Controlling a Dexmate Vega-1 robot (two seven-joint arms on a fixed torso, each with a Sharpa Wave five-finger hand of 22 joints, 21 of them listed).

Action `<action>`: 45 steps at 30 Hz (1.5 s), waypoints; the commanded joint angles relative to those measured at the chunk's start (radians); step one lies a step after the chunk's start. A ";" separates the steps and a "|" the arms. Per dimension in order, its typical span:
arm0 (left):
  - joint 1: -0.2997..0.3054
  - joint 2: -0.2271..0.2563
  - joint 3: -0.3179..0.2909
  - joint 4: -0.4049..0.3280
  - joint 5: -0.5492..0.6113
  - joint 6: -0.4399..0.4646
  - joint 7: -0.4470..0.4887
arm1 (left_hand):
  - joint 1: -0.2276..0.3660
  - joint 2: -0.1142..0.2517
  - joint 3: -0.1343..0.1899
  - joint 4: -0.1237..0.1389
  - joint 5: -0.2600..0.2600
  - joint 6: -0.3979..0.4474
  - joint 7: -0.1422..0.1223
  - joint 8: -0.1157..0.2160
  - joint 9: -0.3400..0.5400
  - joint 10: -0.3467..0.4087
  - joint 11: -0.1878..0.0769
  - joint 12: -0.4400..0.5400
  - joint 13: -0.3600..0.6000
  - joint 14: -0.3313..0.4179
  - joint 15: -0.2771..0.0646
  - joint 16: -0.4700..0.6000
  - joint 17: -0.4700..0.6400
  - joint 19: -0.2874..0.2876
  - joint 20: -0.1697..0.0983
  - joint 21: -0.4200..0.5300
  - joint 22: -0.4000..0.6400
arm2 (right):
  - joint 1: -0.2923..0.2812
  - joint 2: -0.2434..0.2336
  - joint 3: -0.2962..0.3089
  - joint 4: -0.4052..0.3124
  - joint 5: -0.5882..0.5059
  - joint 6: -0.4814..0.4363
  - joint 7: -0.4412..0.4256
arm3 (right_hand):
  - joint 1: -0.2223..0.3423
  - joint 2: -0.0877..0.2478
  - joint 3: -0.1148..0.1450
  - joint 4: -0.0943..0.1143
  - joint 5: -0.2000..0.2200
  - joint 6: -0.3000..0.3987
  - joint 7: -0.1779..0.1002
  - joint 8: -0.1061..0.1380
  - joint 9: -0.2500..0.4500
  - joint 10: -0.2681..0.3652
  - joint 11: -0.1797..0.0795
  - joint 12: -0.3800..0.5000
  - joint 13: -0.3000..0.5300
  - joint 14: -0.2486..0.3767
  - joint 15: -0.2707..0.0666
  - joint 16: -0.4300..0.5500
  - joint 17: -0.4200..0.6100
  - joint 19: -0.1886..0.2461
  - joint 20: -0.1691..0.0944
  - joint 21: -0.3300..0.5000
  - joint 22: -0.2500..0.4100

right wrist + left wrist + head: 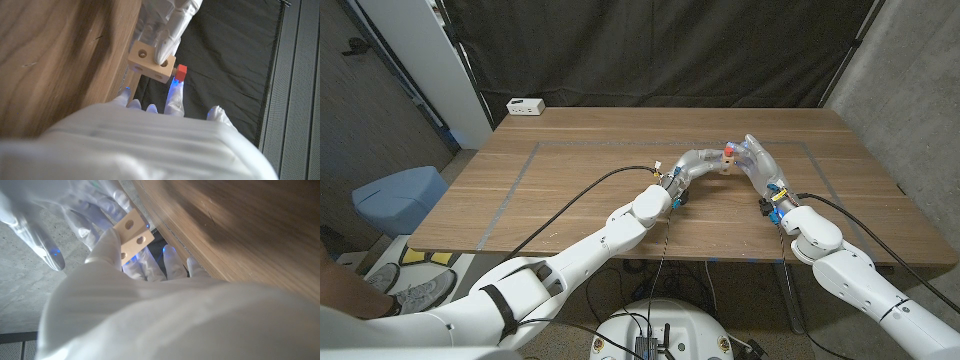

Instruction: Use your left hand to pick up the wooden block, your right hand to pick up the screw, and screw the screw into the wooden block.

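Note:
Both hands meet above the middle of the table. My left hand (695,163) holds a small pale wooden block (132,234) with round holes, its fingers (170,25) pinching the block (150,62) from the left side. A screw with a red head (181,72) sits against one side of the block, and the fingertips (175,94) of my right hand (757,162) are on it. The red head (728,150) shows between the two hands in the head view. The screw's shaft is hidden.
The wooden table (570,180) has thin taped lines marking a rectangle. A white power strip (525,106) lies at its far left corner. A blue-grey stool (398,192) stands left of the table. Black curtains hang behind.

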 commanded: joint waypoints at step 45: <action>0.002 -0.002 -0.003 0.008 -0.009 -0.009 -0.006 | -0.024 0.035 0.014 0.005 0.004 0.051 0.033 0.010 0.003 0.007 0.000 0.009 0.002 0.009 -0.062 0.001 0.000 0.009 -0.001 0.004 0.005 | -0.046 0.004 0.016 -0.041 -0.003 -0.016 -0.065 | 0.009 0.004 0.024 -0.010 0.015 0.106 0.009 0.017 0.004 0.071 -0.029 0.017 0.002 -0.004 -0.023 0.017 -0.007 0.057 0.002 0.020 0.003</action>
